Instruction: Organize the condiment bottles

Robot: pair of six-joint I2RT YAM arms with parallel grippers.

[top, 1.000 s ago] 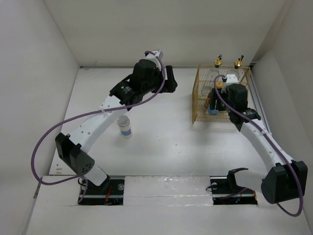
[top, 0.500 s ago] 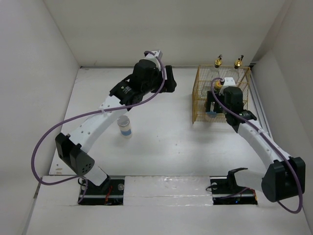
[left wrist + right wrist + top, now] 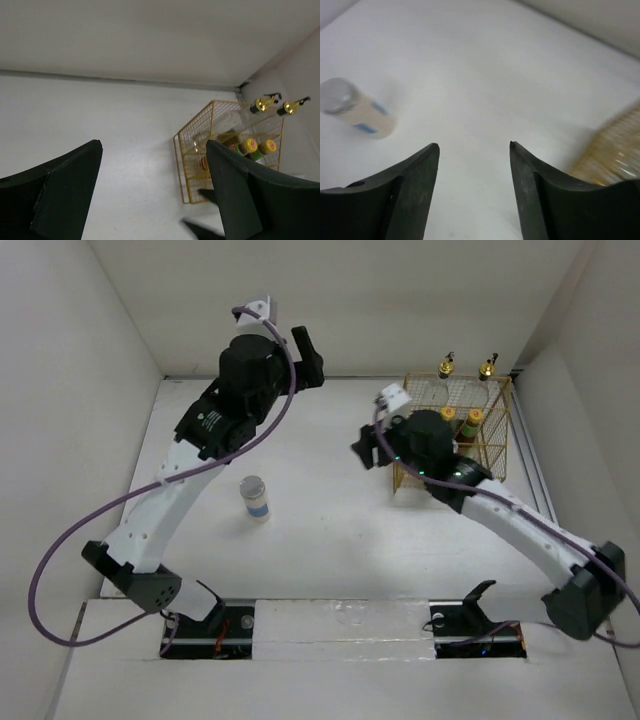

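The right gripper (image 3: 473,145), its jaws apart and empty, is hanging just left of the wire basket (image 3: 194,150). It is facing the lone blue-and-white jar (image 3: 257,497) standing centre-left on the counter (image 3: 330,510), probably lining up to fetch it. The left gripper (image 3: 153,145), also spread and empty, is hovering high at the far side, likely giving room. Sauce bottles (image 3: 248,146) are sitting inside the basket, with tall glass bottles (image 3: 262,103) at its far edge. Half a second earlier the right gripper was down in the basket and the left arm was lower.

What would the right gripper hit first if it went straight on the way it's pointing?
Likely the bare table; the jar sits left of the right gripper's line, though depth is unclear.
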